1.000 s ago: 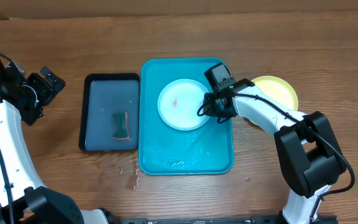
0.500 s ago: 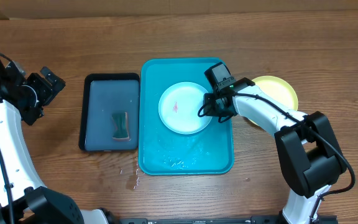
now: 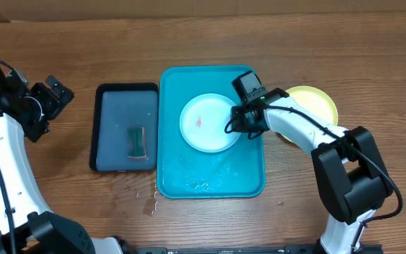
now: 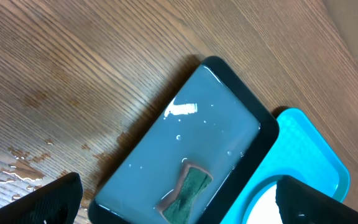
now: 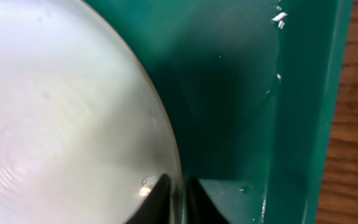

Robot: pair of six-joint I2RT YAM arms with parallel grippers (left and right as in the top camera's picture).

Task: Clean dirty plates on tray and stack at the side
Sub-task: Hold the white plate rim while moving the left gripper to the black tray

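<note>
Pale plate (image 3: 208, 127) on turquoise tray (image 3: 213, 178)

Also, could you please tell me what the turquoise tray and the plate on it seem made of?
The tray looks like glossy moulded plastic: uniform colour, rounded corners. The plate seems smooth plastic too, given its thin, even rim, though ceramic is possible.

Two plates (image 3: 208, 123) (image 3: 321, 101), one turquoise tray (image 3: 210, 185), one dark tray (image 3: 117, 116) (with one sponge (image 3: 138, 142)).
</note>
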